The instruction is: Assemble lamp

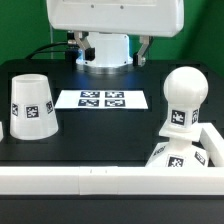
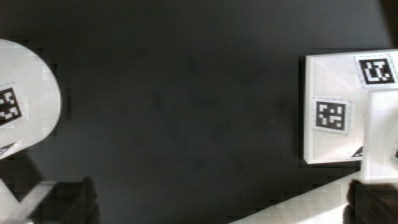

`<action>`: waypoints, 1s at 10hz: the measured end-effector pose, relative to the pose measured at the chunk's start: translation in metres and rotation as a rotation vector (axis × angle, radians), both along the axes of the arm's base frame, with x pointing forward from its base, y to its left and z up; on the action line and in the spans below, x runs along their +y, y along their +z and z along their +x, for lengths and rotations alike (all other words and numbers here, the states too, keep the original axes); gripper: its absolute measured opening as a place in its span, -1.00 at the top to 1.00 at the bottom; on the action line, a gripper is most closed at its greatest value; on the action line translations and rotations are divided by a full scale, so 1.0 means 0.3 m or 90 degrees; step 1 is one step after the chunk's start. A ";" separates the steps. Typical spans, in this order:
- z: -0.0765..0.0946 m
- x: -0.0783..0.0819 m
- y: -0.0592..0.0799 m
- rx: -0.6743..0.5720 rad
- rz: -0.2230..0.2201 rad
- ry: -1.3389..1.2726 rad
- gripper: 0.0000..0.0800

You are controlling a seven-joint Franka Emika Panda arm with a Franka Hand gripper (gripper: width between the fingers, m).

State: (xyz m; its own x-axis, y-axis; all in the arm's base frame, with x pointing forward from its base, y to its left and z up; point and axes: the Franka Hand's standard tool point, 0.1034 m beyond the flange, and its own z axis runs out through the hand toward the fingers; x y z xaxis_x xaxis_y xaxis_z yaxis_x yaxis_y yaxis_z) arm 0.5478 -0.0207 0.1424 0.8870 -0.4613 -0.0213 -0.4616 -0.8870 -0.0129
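White plastic lamp parts sit apart on the black counter point(image 1: 100, 135), the shade point(image 1: 32, 105) at the exterior view's left, the bulb point(image 1: 183, 100) upright at its right, while the claw point(image 1: 104, 48) hangs released in front of the marker board point(image 1: 101, 99).

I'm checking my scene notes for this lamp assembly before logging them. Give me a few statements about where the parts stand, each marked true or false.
1. The shade stands on the table, on the exterior view's left. True.
2. The bulb lies on its side next to the shade. False: it stands upright on the exterior view's right, far from the shade.
3. The marker board lies flat between the shade and the bulb. True.
4. The shade already sits over the bulb. False: the two are apart, the bulb uncovered.
5. The pincer is shut on the shade. False: nothing grips the shade.
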 end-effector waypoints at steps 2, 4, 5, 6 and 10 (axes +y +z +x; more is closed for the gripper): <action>-0.067 -0.103 -0.010 0.008 -0.001 0.064 -0.75; -0.094 -0.210 -0.032 0.011 -0.007 0.105 -0.75; -0.098 -0.266 -0.056 0.007 -0.014 0.113 -0.75; -0.094 -0.252 -0.054 0.007 -0.014 0.111 -0.75; -0.114 -0.271 -0.080 0.002 -0.007 0.128 -0.75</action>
State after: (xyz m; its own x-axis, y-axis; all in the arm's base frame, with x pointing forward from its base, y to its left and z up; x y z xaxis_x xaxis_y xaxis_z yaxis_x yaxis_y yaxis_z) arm 0.5135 -0.1021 0.1185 0.9614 -0.2746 -0.0198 -0.2747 -0.9615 -0.0014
